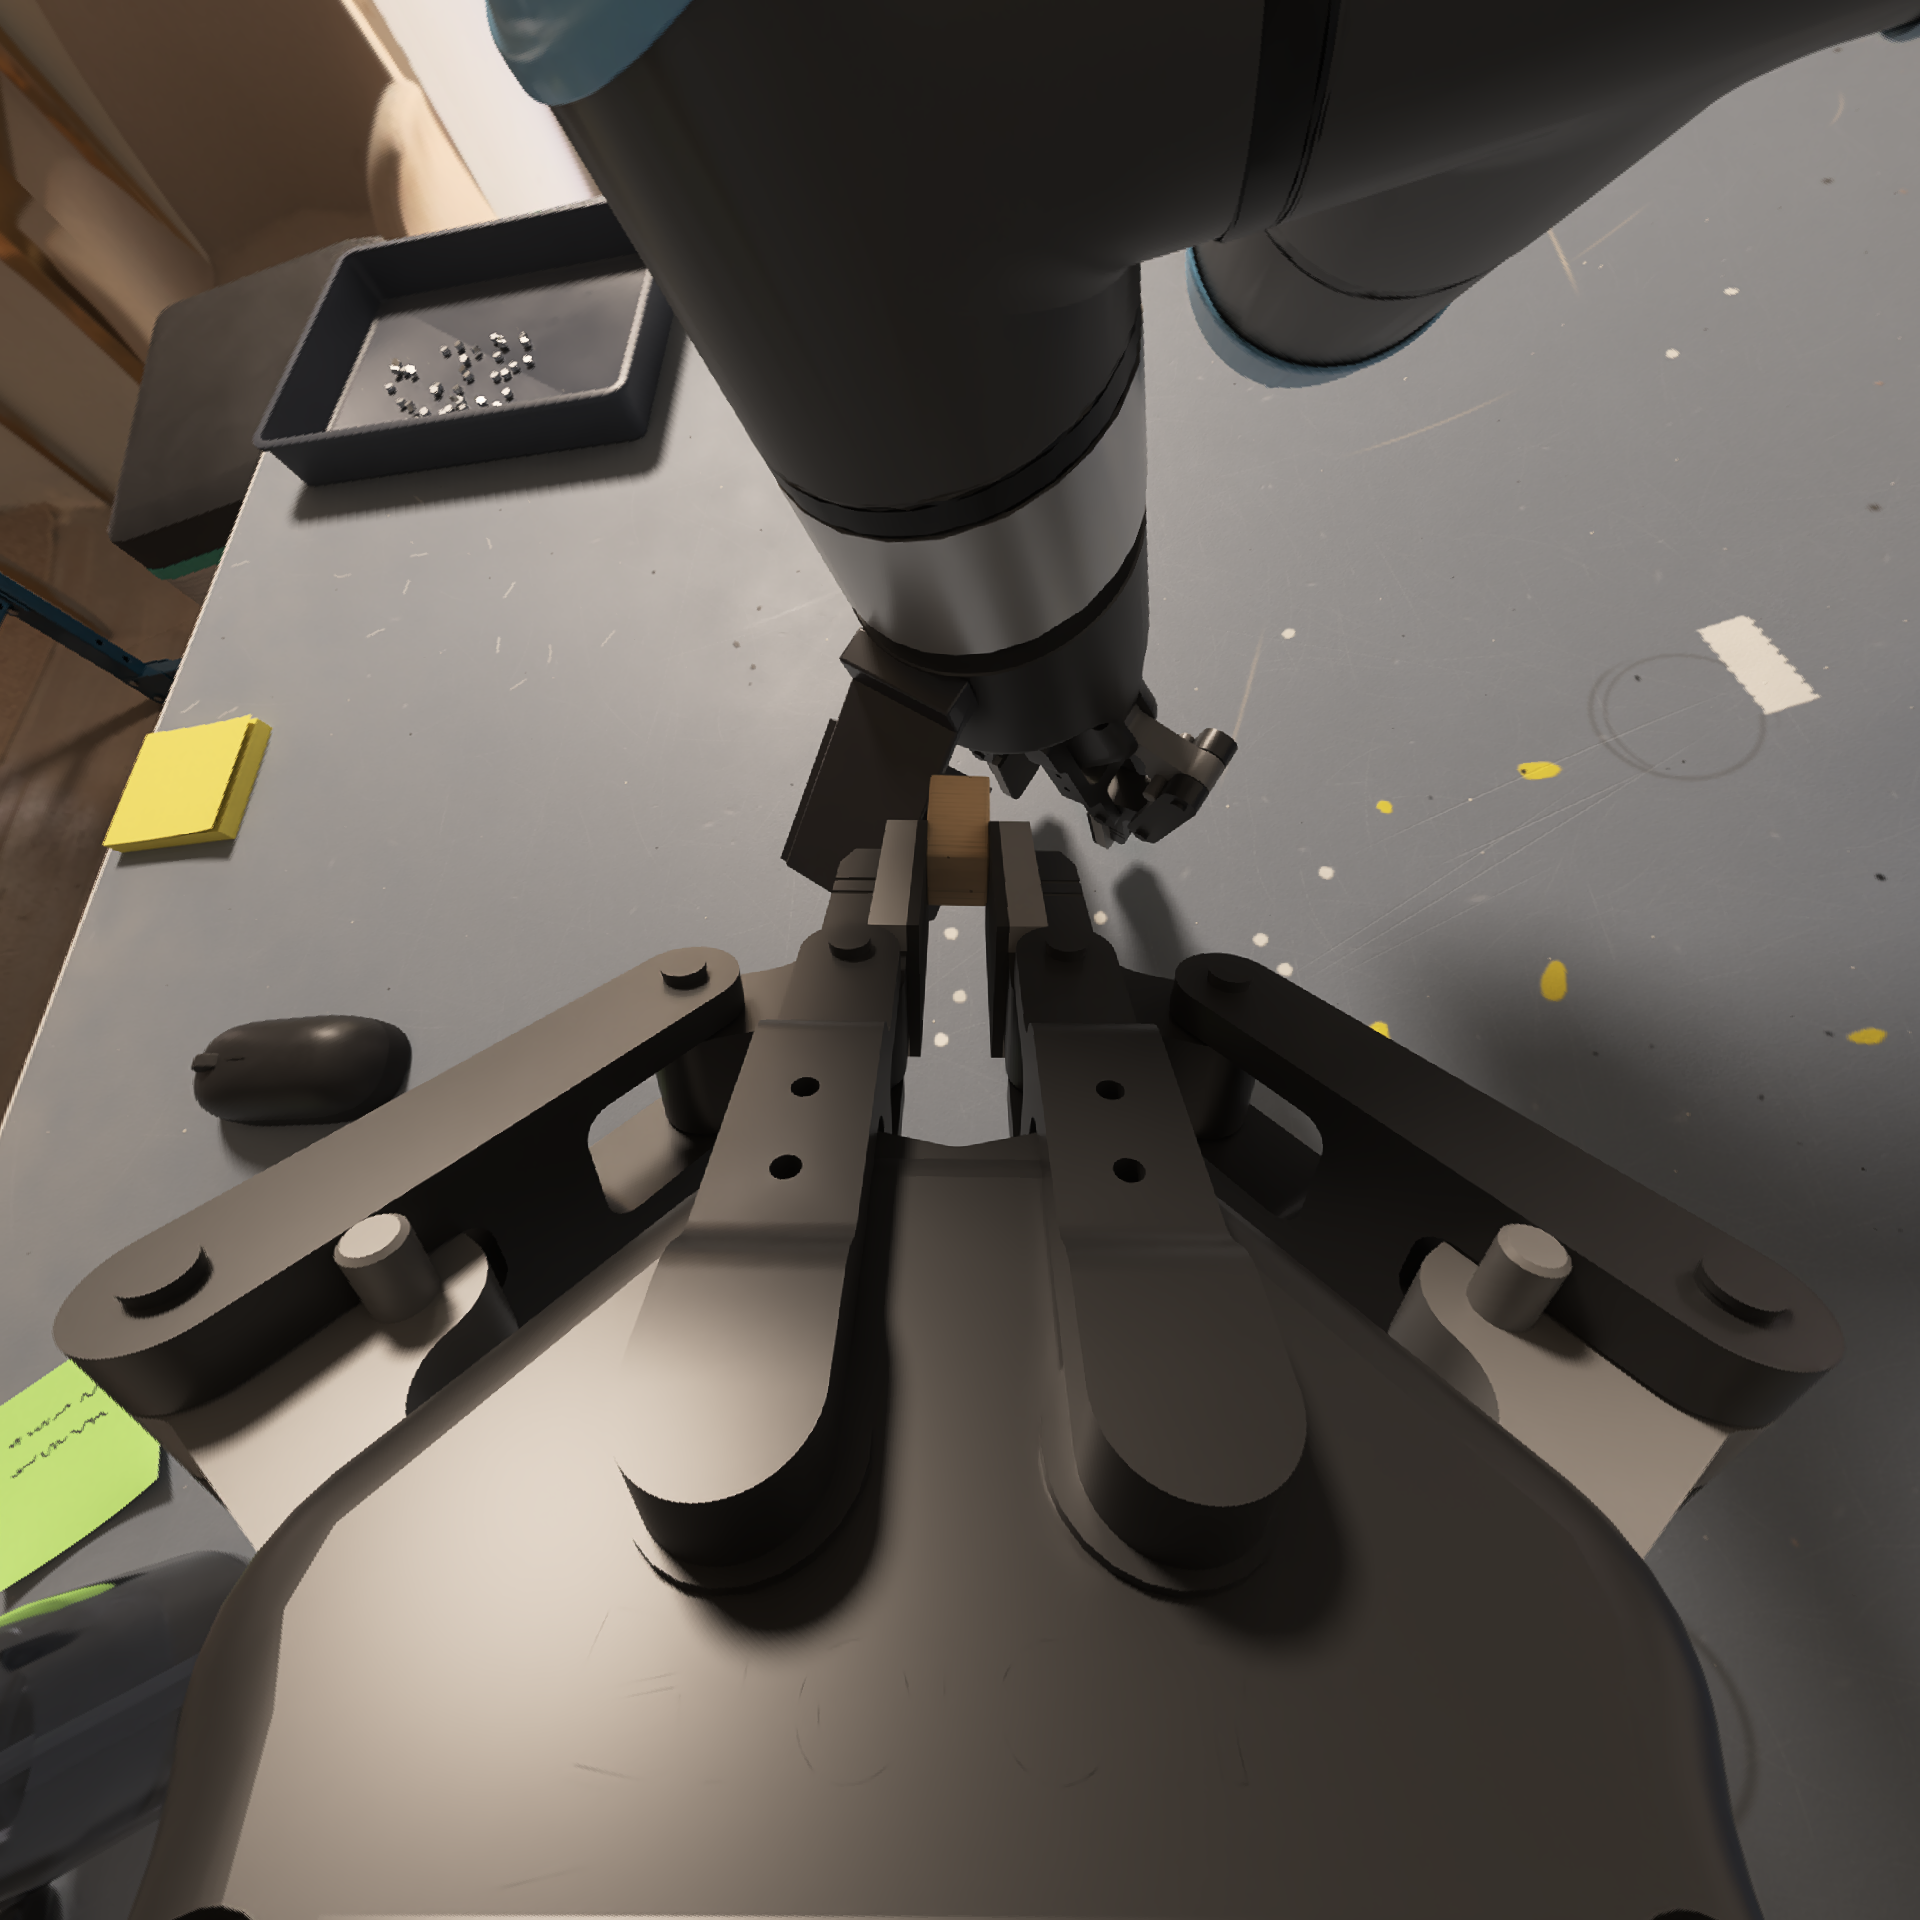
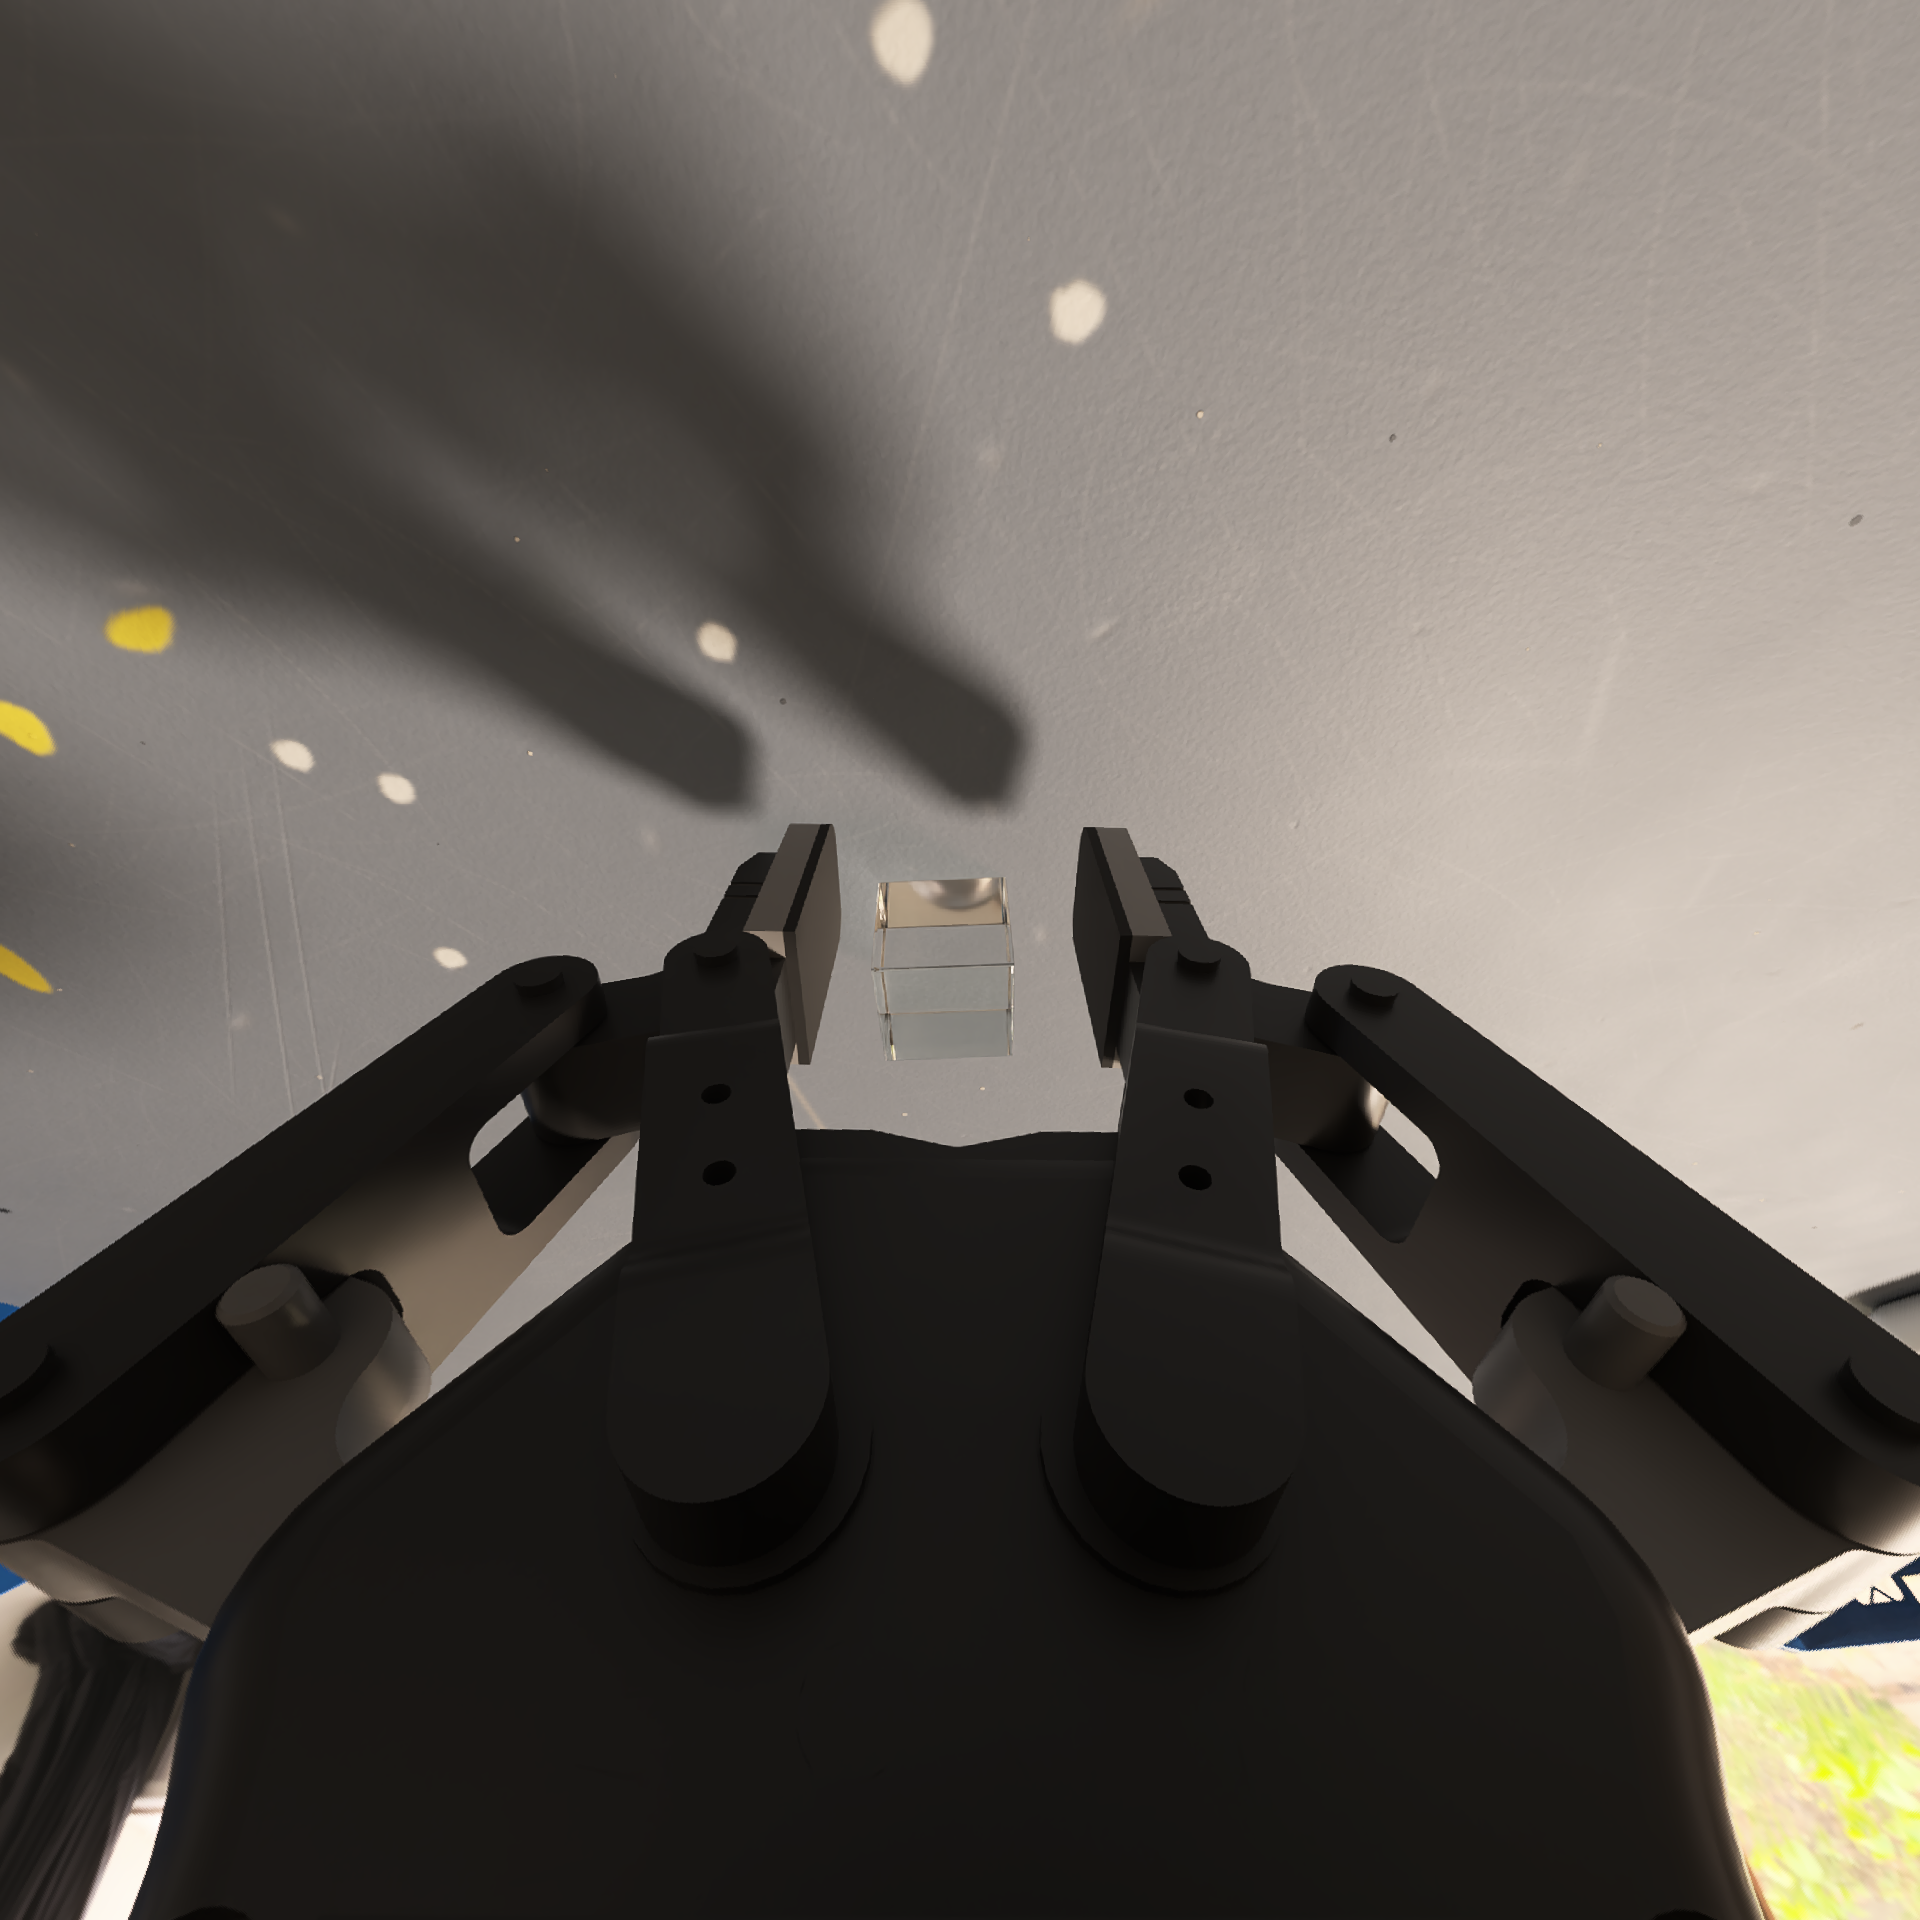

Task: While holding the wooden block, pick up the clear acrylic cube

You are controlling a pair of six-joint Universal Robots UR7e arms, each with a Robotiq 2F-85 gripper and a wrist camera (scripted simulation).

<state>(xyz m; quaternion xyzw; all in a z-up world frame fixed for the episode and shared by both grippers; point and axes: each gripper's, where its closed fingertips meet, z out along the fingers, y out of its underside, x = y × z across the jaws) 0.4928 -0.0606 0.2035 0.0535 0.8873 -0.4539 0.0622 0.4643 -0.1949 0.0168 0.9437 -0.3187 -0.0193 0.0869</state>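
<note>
In the left wrist view my left gripper (image 1: 957,868) is shut on a small light wooden block (image 1: 957,847) and holds it above the grey table (image 1: 520,727). The right arm reaches down just beyond it, and its gripper (image 1: 1143,800) shows small near the table. In the right wrist view my right gripper (image 2: 954,940) is open, low over the table, with its pads on either side of the clear acrylic cube (image 2: 943,968). The cube sits on the table between the pads, with a gap on each side.
A dark tray (image 1: 312,343) with several small metal bits stands at the far left. A yellow pad of notes (image 1: 187,784), a black mouse (image 1: 301,1068) and a green note (image 1: 62,1465) lie along the left edge. A white strip of tape (image 1: 1758,677) lies at the right.
</note>
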